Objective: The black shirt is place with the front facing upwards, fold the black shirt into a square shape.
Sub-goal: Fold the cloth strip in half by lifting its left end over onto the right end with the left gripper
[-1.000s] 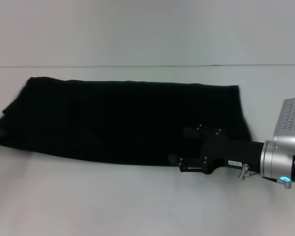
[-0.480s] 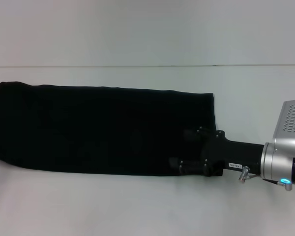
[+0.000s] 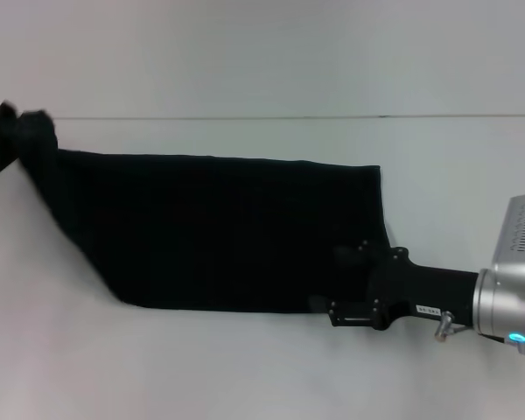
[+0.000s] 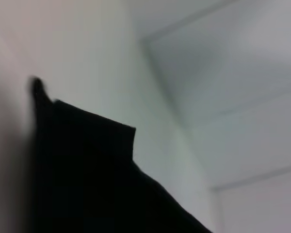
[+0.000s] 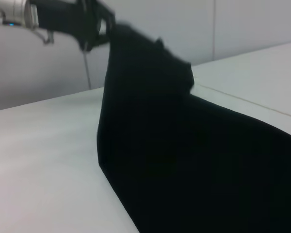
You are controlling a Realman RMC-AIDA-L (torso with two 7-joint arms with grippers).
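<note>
The black shirt (image 3: 227, 232) lies on the white table as a long folded band with no lettering showing. Its left end is raised off the table and bunched at the far left. My left gripper (image 5: 101, 30) is shut on that raised end, as the right wrist view shows from the other side. In the head view this gripper (image 3: 0, 140) is a dark shape at the picture's edge. My right gripper (image 3: 325, 279) rests open at the shirt's lower right corner, with its fingers spread over the cloth's edge. The left wrist view shows hanging black cloth (image 4: 87, 170) and pale surfaces beyond it.
The white table (image 3: 245, 367) runs to a back edge along a pale wall (image 3: 262, 52). Bare tabletop lies in front of the shirt and to its right. My right arm's silver wrist (image 3: 507, 306) comes in from the right edge.
The shirt slid left, then its left end rose off the table and came inward, leaving a slanted left edge. My right gripper shifted slightly down and right.
</note>
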